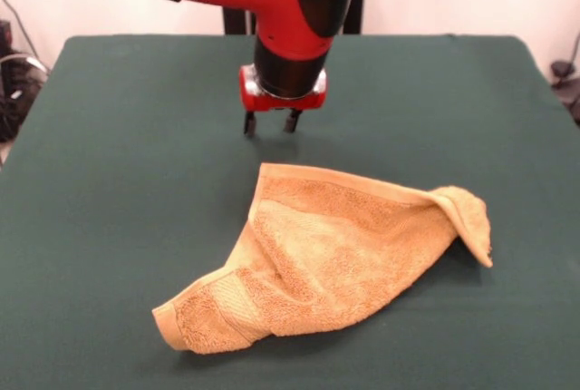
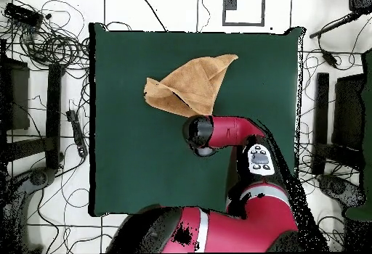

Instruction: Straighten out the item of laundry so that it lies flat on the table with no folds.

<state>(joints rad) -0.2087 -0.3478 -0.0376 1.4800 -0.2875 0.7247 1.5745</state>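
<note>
The golden-orange towel [image 1: 335, 249] lies crumpled on the green table [image 1: 118, 181], folded over on itself into a rough triangle, with one corner curled up at the right and a rolled corner at the lower left. In the overhead view the towel [image 2: 190, 85] shows as a folded wedge on the table [image 2: 123, 157]. My gripper [image 1: 270, 122] hangs just behind the towel's far corner, a little above the cloth, open with nothing between its two dark fingers. From above, the arm's wrist hides the gripper.
The red and black arm [image 2: 232, 135] reaches over the table from the base side. Cables and stands [image 2: 43, 41] lie on the floor around the table's edges.
</note>
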